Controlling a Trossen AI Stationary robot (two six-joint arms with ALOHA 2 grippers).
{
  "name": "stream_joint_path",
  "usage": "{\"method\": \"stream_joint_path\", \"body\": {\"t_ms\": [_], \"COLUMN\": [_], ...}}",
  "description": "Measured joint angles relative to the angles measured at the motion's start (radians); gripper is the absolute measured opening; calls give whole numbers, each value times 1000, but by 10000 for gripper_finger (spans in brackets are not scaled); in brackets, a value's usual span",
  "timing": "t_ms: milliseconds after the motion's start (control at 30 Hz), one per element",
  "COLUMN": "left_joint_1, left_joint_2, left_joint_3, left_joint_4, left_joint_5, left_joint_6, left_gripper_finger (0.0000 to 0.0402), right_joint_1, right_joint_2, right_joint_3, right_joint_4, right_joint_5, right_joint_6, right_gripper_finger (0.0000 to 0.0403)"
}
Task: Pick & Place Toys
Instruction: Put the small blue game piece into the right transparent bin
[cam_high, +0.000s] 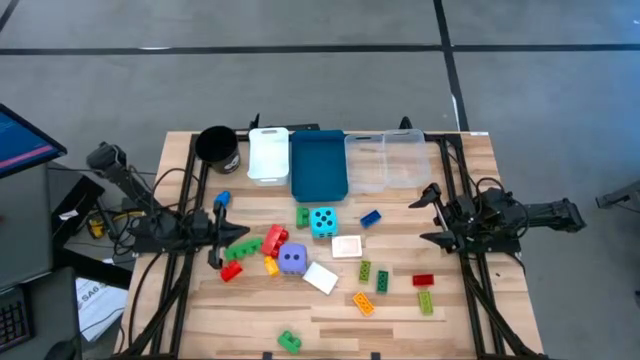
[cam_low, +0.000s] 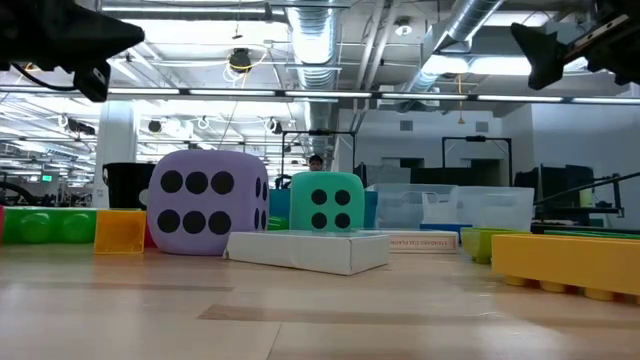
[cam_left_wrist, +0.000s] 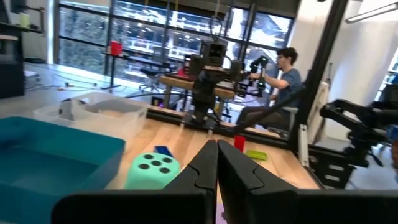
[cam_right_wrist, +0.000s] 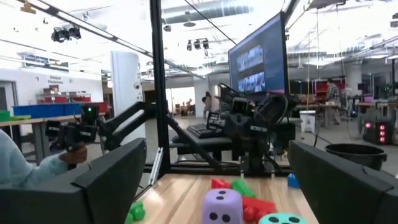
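Many small bricks lie scattered on the wooden table (cam_high: 450, 320), among them a red brick (cam_high: 275, 240), a green brick (cam_high: 240, 250) and a blue brick (cam_high: 371, 218). The purple die (cam_high: 292, 259) and the cyan die (cam_high: 322, 221) rest mid-table beside two flat white cards (cam_high: 346, 246). My left gripper (cam_high: 226, 236) hangs shut above the table at the left of the brick cluster, holding nothing; its fingers meet in the left wrist view (cam_left_wrist: 216, 163). My right gripper (cam_high: 428, 216) stands open and empty at the right, above the table, its fingers wide apart (cam_right_wrist: 224, 186).
A black cup (cam_high: 217, 145), a white bin (cam_high: 268, 155), a blue bin (cam_high: 319, 165) and a clear bin (cam_high: 385, 160) line the far edge. More bricks lie near the front edge (cam_high: 289, 341) and at the right (cam_high: 423, 280). A person sits beyond the table (cam_left_wrist: 287, 74).
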Motion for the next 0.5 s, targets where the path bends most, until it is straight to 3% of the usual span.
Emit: {"method": "stream_joint_path", "body": {"t_ms": [200, 367, 500], "left_joint_1": [73, 112, 121], "left_joint_2": [0, 0, 0], "left_joint_3": [0, 0, 0], "left_joint_4": [0, 0, 0], "left_joint_5": [0, 0, 1], "left_joint_6": [0, -3, -3], "left_gripper_finger": [0, 0, 0], "right_joint_1": [-1, -17, -13], "right_joint_2": [0, 0, 27], "right_joint_3": [0, 8, 79], "right_joint_4": [-52, -54, -83], "right_joint_5": [5, 99, 80], "right_joint_6": [5, 103, 72], "right_gripper_finger": [384, 384, 377]}}
